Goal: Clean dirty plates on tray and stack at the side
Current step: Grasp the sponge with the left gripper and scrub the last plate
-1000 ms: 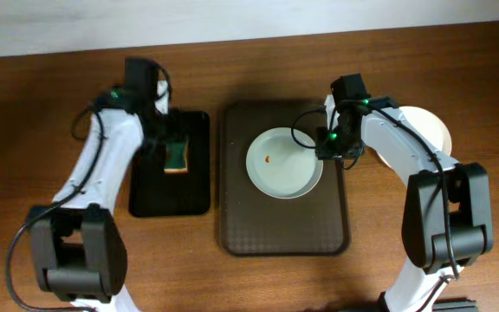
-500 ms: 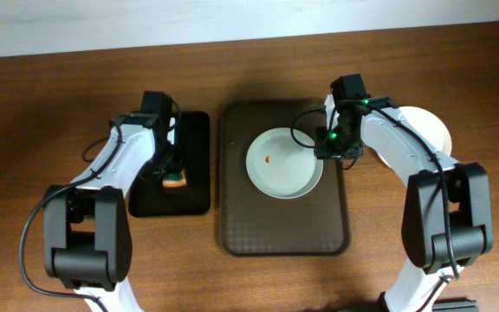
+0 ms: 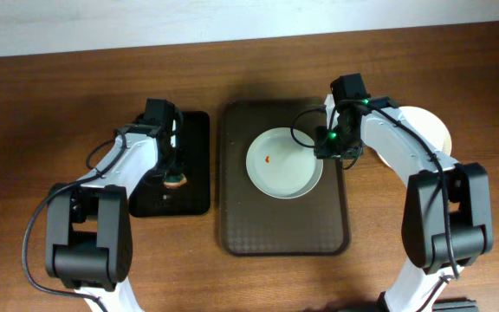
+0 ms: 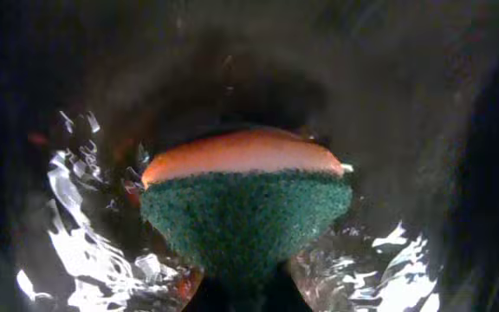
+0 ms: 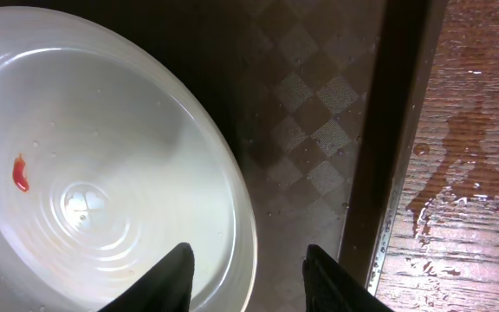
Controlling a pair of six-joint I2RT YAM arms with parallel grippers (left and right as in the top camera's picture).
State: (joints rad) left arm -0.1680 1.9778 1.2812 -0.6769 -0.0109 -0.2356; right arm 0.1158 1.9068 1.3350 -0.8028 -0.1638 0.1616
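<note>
One white plate (image 3: 284, 163) with a small red stain (image 3: 269, 159) lies on the dark brown tray (image 3: 284, 225). My right gripper (image 3: 333, 149) is at the plate's right rim. In the right wrist view it (image 5: 249, 277) is open, one finger over the plate (image 5: 102, 173) and the other over the tray (image 5: 319, 113), touching neither. A second white plate (image 3: 430, 128) sits on the table to the right, partly hidden by the right arm. My left gripper (image 3: 171, 172) is over the black tray (image 3: 191, 130), shut on a green and orange sponge (image 4: 245, 217), which bulges out of its jaws.
The narrow black tray lies left of the brown tray, its surface wet and shiny (image 4: 76, 260). Water drops wet the wooden table (image 5: 466, 173) beside the brown tray's right rim. The table's far edge meets a white wall (image 3: 232, 22).
My left gripper has moved toward the near part of the black tray and closed on the sponge. The right arm and the plate have not moved.
</note>
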